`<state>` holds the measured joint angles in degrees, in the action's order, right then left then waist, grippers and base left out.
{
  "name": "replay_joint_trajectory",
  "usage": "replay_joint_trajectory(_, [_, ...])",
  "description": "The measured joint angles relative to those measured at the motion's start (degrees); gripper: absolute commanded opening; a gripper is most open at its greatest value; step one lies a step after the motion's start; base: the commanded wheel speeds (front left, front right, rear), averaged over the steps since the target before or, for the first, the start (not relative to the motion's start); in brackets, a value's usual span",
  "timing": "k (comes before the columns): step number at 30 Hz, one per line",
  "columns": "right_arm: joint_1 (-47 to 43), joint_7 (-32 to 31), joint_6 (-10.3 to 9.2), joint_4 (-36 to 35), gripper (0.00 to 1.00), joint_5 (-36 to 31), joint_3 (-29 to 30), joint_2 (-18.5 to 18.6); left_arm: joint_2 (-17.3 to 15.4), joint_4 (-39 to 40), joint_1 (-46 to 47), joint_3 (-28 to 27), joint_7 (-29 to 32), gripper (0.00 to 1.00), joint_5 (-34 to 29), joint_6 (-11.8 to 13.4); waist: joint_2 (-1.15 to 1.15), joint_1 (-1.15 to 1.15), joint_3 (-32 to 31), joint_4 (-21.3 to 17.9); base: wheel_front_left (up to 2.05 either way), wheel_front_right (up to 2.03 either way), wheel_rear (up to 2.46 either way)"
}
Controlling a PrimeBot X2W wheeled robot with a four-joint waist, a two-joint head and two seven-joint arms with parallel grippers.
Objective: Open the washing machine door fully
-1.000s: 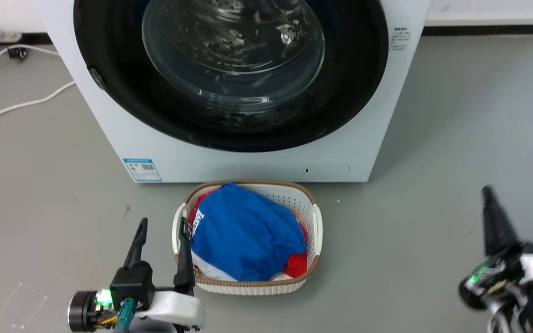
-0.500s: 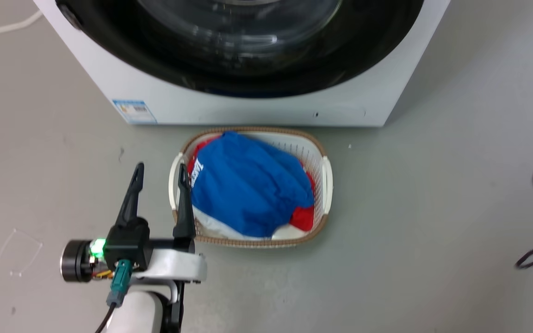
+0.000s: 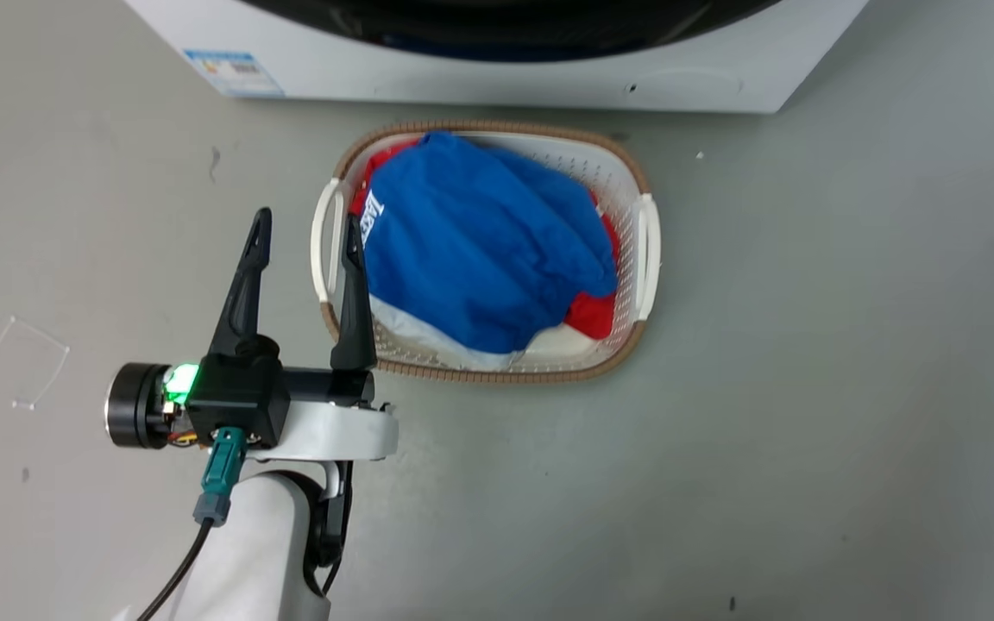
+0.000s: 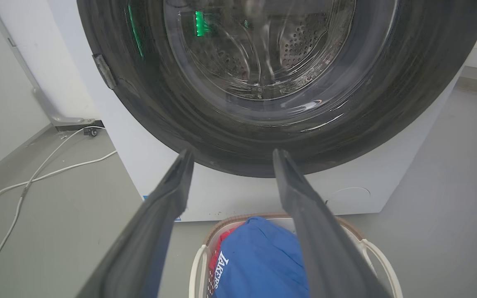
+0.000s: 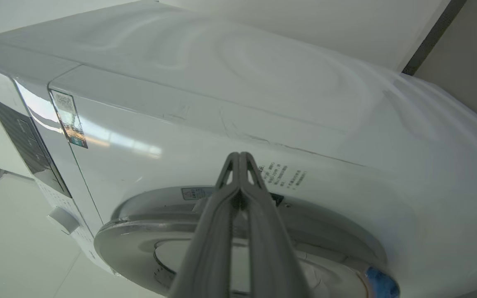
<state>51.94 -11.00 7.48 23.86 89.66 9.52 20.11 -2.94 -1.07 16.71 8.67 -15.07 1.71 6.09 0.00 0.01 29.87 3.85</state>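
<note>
Black-rimmed washing machine door sits slightly ajar on the washing machine, directly ahead of the right gripper, fingers together near its rim; left gripper, fingers apart, hangs farther off.

A smooth grey floor carries everything. A big white box-shaped washing machine stands on it at the far edge, where the floor meets the wall. Just in front of the machine's foot, near but apart from it, sits an oval white plastic laundry basket with a brown woven rim, heaped with blue and red cloth. Beside the machine, toward the far left corner of the floor, thin white cables trail loosely across the floor from the wall edge, and a small black fitting lies at that edge. To the left of the basket and well apart from it, a faint pale thin outline marks the floor. A small dark scuff shows between the machine and the basket's left end.
</note>
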Motion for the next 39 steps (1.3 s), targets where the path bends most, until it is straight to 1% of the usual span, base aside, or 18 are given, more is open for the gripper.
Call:
replay_joint_trajectory(11, [9.43,-7.54,0.00,2.64,0.00,-3.61,-7.91,2.21,0.00,0.44,2.03,0.94,0.00,1.00,0.55,0.54,0.00,0.00,5.53,1.45,0.00,0.00,0.00])
replay_joint_trajectory(17, [14.08,-14.15,0.00,4.00,0.00,-4.61,-12.35,3.39,0.00,0.89,2.98,1.65,0.00,1.00,1.04,1.05,0.00,0.00,7.80,2.39,0.00,0.00,0.00])
replay_joint_trajectory(27, [19.57,-18.96,0.00,6.56,0.00,-5.52,-14.44,5.14,0.01,0.92,3.91,2.30,0.00,1.00,1.93,1.91,0.00,0.00,10.02,3.48,0.00,0.00,0.00])
replay_joint_trajectory(39, [18.07,-22.88,-0.09,6.72,0.00,-5.35,-16.30,5.45,0.00,0.07,4.20,2.14,0.00,1.00,2.07,2.03,0.00,-0.01,8.49,3.32,0.00,0.00,0.00])
